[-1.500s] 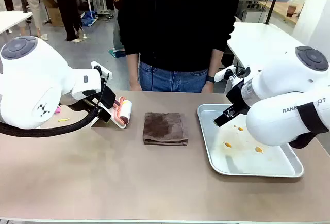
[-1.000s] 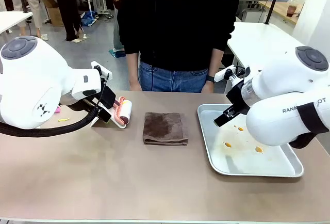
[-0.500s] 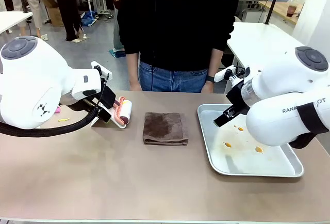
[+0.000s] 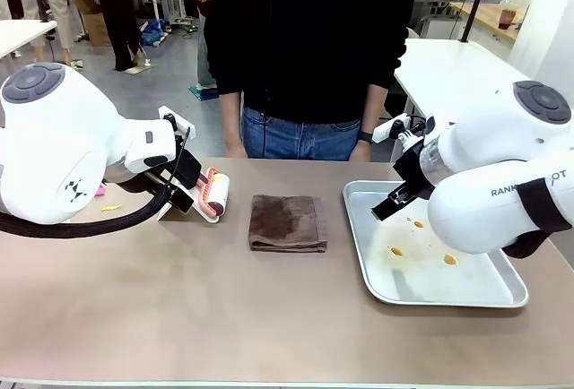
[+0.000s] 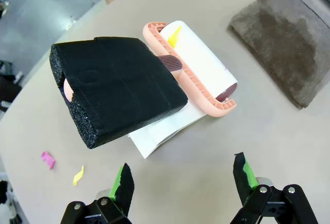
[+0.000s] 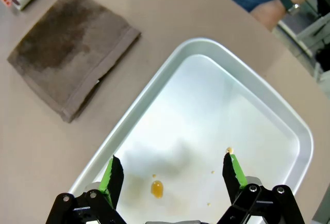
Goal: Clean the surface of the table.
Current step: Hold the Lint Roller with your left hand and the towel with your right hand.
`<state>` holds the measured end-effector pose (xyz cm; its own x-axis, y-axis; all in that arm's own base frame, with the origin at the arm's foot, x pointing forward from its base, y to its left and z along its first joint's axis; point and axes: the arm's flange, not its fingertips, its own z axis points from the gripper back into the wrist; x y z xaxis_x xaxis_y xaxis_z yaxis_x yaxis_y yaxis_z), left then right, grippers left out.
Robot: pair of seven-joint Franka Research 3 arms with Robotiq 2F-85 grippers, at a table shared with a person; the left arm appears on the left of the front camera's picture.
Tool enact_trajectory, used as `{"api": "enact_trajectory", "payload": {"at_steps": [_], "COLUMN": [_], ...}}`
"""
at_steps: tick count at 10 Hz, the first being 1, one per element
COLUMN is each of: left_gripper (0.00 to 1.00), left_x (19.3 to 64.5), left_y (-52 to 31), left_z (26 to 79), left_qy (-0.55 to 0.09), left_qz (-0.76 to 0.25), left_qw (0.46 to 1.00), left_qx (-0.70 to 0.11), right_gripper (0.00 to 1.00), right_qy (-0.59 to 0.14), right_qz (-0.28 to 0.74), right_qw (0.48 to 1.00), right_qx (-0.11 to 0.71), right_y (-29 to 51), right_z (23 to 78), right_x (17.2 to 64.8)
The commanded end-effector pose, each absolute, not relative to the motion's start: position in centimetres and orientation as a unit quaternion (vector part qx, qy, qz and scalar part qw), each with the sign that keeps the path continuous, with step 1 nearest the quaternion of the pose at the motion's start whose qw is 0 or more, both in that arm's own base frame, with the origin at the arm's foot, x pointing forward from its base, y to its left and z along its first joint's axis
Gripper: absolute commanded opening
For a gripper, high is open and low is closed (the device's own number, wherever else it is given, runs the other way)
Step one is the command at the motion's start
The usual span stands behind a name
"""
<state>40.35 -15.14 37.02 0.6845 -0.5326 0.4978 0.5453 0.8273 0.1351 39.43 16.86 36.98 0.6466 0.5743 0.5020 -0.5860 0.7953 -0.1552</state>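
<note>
Broadly, the table [image 4: 179, 317] fills the lower half of the front view, a smooth matte taupe top with a thin pale edge along the bottom of the frame. At its centre lies a folded brown cloth [image 4: 287, 222], nappy, with a darker patch. Right of it sits a shallow silver metal tray [image 4: 421, 277] with rounded corners, carrying a few orange drops [image 6: 157, 188]. Left of the cloth lies a lint roller [image 4: 215, 194]: a white roll in a salmon-pink plastic frame.

Open tabletop runs wide across the foreground, and bare strips separate cloth from roller and cloth from tray. A person [image 4: 309, 48] in a dark top stands at the far edge.

From the left wrist view, the left gripper [image 5: 182, 175] hovers above bare table just short of the roller, jaws apart with nothing between them. This view adds a coarse black foam block [image 5: 118, 84] on the roller's handle, a white sheet [image 5: 160, 133] under it, and pink [image 5: 47, 159] and yellow [image 5: 78, 174] scraps at lower left.

From the right wrist view, the right gripper [image 6: 172, 168] hangs over the tray, jaws apart and empty, the cloth at upper left
</note>
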Motion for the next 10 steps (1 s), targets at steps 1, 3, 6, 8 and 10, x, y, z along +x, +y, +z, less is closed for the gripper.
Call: {"api": "enact_trajectory", "payload": {"at_steps": [1, 3, 6, 8, 10], "left_gripper": [1.00, 1.00, 1.00, 1.00, 1.00], "left_x": [40.4, 39.0, 35.4, 33.0, 32.8], "left_y": [-15.1, -14.5, -11.5, -8.6, -4.2], "left_z": [37.0, 39.0, 44.4, 47.7, 49.3], "left_qy": [-0.267, -0.262, -0.254, -0.272, -0.271], "left_qz": [-0.294, -0.296, -0.275, -0.278, -0.242], "left_qw": [0.918, 0.917, 0.925, 0.916, 0.914], "left_qx": [-0.012, -0.052, -0.070, -0.103, -0.183], "right_gripper": [1.00, 1.00, 1.00, 1.00, 1.00], "right_qy": [-0.273, -0.271, -0.292, -0.248, -0.230], "right_qz": [0.320, 0.316, 0.295, 0.274, 0.184], "right_qw": [0.907, 0.908, 0.907, 0.917, 0.927], "right_qx": [0.011, 0.043, 0.073, 0.149, 0.234], "right_y": [16.9, 16.4, 12.1, 8.9, 4.4], "right_z": [37.0, 38.9, 44.1, 46.8, 47.8], "right_x": [39.4, 38.4, 37.0, 36.3, 36.1]}}
